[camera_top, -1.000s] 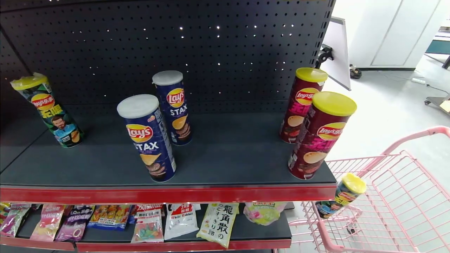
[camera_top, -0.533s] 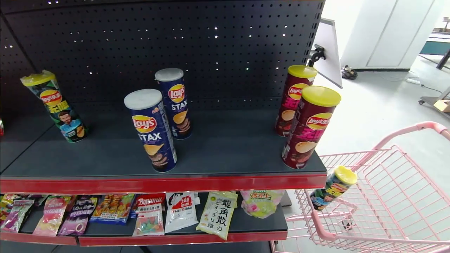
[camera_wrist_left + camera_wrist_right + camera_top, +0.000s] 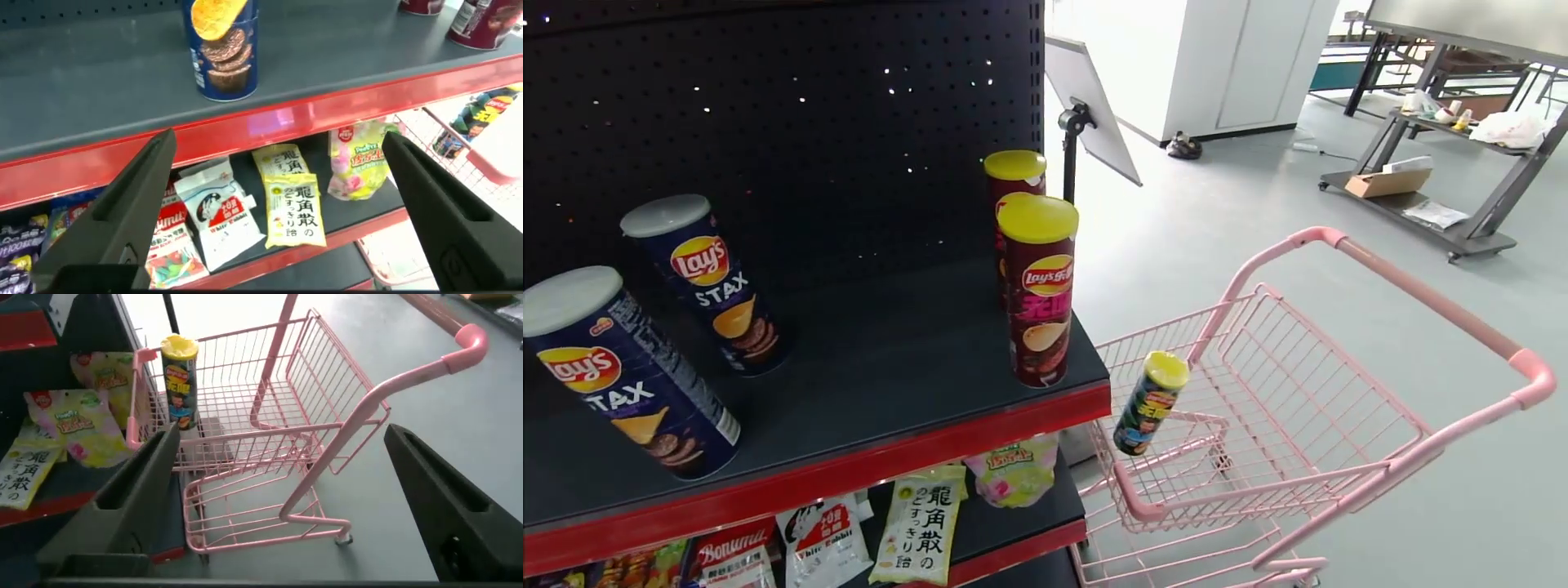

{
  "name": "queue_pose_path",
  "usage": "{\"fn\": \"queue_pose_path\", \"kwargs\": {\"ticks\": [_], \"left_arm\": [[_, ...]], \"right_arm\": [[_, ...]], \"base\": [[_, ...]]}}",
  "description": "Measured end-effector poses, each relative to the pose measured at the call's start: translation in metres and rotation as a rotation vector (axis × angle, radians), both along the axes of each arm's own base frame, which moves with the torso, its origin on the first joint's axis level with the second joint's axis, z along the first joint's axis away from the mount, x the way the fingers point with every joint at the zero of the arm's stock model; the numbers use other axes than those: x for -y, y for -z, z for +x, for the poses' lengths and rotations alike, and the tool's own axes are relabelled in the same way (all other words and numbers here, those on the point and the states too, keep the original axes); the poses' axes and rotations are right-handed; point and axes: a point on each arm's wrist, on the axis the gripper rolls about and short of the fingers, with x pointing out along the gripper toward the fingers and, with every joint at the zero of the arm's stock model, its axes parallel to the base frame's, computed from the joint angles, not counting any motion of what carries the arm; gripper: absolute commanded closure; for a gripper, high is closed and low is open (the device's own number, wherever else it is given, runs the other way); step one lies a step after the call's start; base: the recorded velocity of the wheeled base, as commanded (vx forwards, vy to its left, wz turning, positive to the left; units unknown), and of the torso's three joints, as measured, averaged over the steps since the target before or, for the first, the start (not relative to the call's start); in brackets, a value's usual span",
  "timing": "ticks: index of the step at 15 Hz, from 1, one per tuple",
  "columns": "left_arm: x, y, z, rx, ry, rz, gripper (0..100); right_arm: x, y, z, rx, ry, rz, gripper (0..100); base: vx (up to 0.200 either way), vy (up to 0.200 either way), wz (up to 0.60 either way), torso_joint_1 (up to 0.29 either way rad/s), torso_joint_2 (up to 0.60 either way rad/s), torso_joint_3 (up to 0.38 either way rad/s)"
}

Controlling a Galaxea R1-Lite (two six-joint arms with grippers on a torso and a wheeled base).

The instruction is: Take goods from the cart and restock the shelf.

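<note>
A pink wire cart (image 3: 1339,245) stands to the right of the black shelf (image 3: 849,457). Inside it a green chip can (image 3: 1150,402) with a yellow lid leans against the wall nearest the shelf. Two blue cans (image 3: 621,376) (image 3: 715,286) and two maroon cans (image 3: 1039,294) (image 3: 1013,175) stand upright on the upper board. My left gripper (image 3: 278,137) is open before the shelf's red edge (image 3: 270,114), below a blue can (image 3: 219,49). My right gripper (image 3: 282,433) is open above the cart (image 3: 384,388), some way from the green can (image 3: 180,380).
Snack bags (image 3: 915,531) (image 3: 294,204) lie on the lower board. A white panel on a stand (image 3: 1090,102) sits behind the shelf's end. A metal rack (image 3: 1421,180) holds boxes at the far right. Grey floor lies open around the cart.
The head camera has swung to the right, so the shelf has slid left in the picture and the cart shows in full. The cans stay where they were.
</note>
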Motion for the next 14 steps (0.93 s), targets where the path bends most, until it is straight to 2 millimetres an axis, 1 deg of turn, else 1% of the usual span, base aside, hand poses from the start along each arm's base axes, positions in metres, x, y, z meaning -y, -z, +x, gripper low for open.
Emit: {"fn": "queue_pose_path", "kwargs": {"ticks": [2, 3, 14], "left_arm": [[0.0000, 0.0000, 0.0000, 0.000, 0.001, 0.000, 0], [0.0000, 0.0000, 0.0000, 0.000, 0.000, 0.000, 0], [0.0000, 0.0000, 0.0000, 0.000, 0.000, -0.003, 0]], "right_arm": [[0.0000, 0.0000, 0.0000, 0.000, 0.002, 0.008, 0], [0.0001, 0.0000, 0.0000, 0.000, 0.004, 0.011, 0], [0.0001, 0.0005, 0.0001, -0.002, 0.006, 0.035, 0]], "base": [[0.000, 0.000, 0.00, 0.000, 0.00, 0.000], [0.000, 0.000, 0.00, -0.105, 0.27, 0.154], [0.000, 0.000, 0.00, -0.139, 0.37, 0.224]]}}
